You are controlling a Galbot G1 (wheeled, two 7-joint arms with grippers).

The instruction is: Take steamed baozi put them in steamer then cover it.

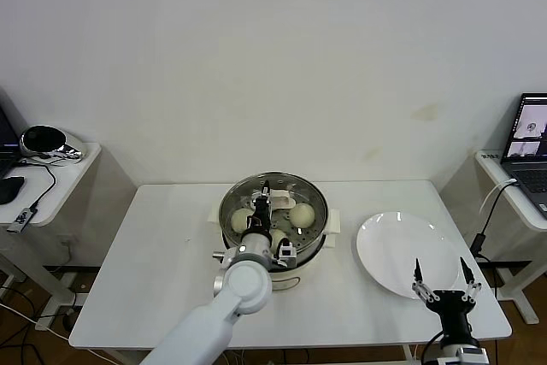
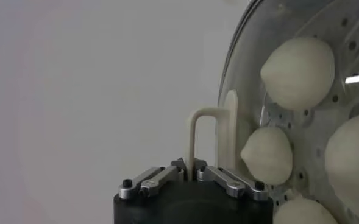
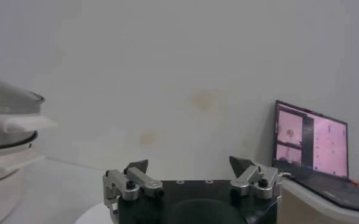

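The steamer (image 1: 312, 245) stands mid-table on its cream base, with a clear glass lid (image 1: 291, 187) lying over it. Through the lid I see steamed baozi (image 1: 301, 215) on the perforated tray. My left gripper (image 1: 268, 200) is over the lid's middle, shut on the lid's cream loop handle (image 2: 194, 137). In the left wrist view the gripper (image 2: 191, 173) pinches that handle, with the lid's rim (image 2: 228, 91) and baozi (image 2: 298, 70) behind it. My right gripper (image 1: 443, 275) is open and empty at the white plate's front edge.
An empty white plate (image 1: 402, 250) lies right of the steamer. A laptop (image 1: 532, 138) sits on a side table at far right and also shows in the right wrist view (image 3: 310, 149). A left side table (image 1: 51, 181) holds a shiny helmet-like object and cables.
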